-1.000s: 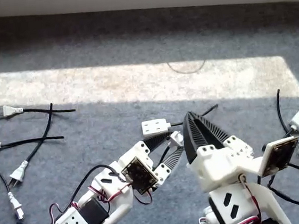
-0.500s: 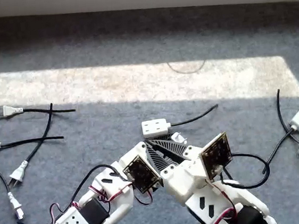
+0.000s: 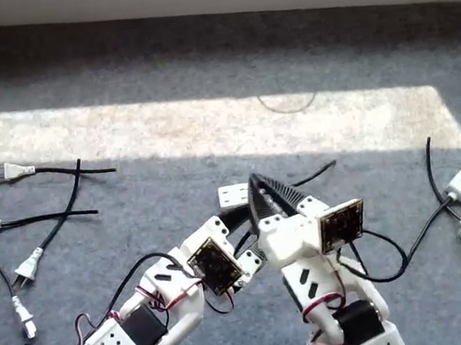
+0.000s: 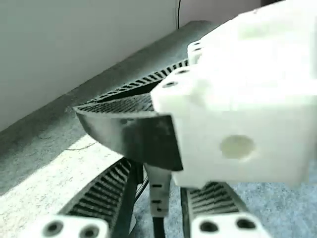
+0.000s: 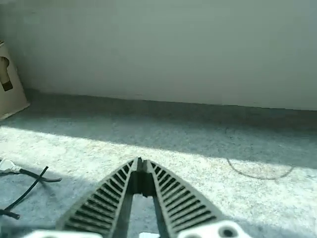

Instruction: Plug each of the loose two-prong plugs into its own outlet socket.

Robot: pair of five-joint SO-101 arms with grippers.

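Two grippers are crossed near an outlet socket [image 3: 231, 195].
A white plug [image 4: 158, 194] seems clamped in the left gripper [image 4: 158, 179] jaws; the right gripper [image 5: 141, 172] jaws are pressed together, empty.

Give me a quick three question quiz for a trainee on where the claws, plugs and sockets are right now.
1. True or false: the right claw is closed, tips touching.
2. The plug at the far left of the high view is: A) lying unplugged on the carpet; B) seated in a socket; C) held in a claw.
3. Which white thing does the right claw partly cover in the high view?
Key: 1 true; 2 A; 3 an outlet socket.
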